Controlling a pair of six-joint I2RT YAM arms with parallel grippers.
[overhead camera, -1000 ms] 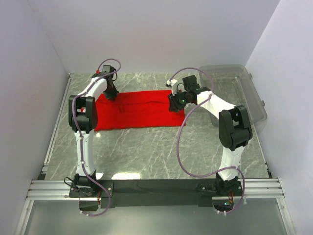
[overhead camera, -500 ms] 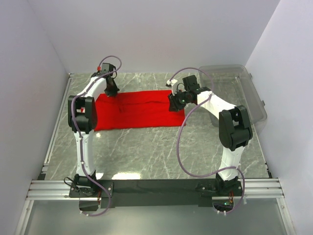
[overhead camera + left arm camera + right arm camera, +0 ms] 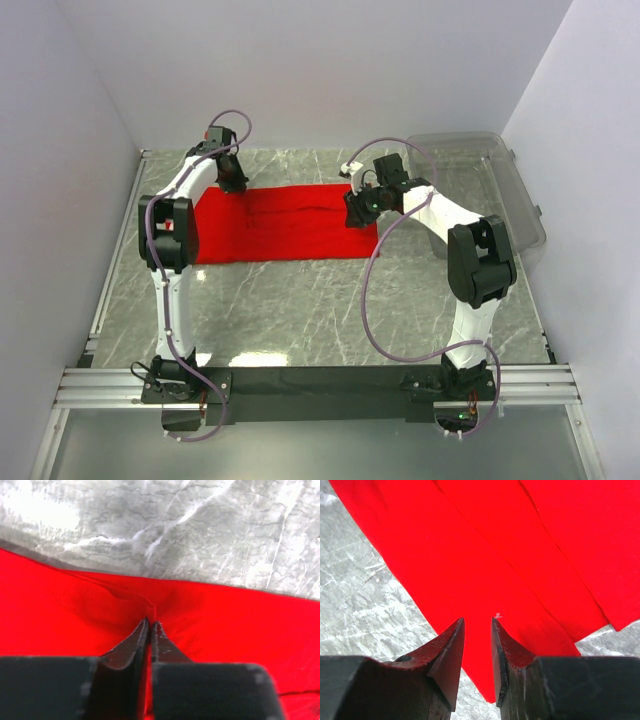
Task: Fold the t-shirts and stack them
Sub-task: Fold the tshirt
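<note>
The red t-shirt (image 3: 285,225) lies in a long folded band across the far half of the marble table. My left gripper (image 3: 233,181) is at its far edge, in from the left corner. In the left wrist view that gripper (image 3: 151,622) is shut, pinching a small raised ridge of the t-shirt (image 3: 225,625) near its far edge. My right gripper (image 3: 357,212) sits over the shirt's right end. In the right wrist view it (image 3: 478,620) stands open, with flat red t-shirt (image 3: 485,545) showing through the gap between its fingers, close to a corner of the cloth.
A clear plastic bin (image 3: 490,190) stands at the far right, beside the right arm. White walls close in the table on three sides. Bare marble (image 3: 300,310) stretches between the shirt and the arm bases.
My left gripper has closed on the cloth near the shirt's far edge and shifted slightly toward the back wall, drawing the pinched cloth with it. The right arm has not moved.
</note>
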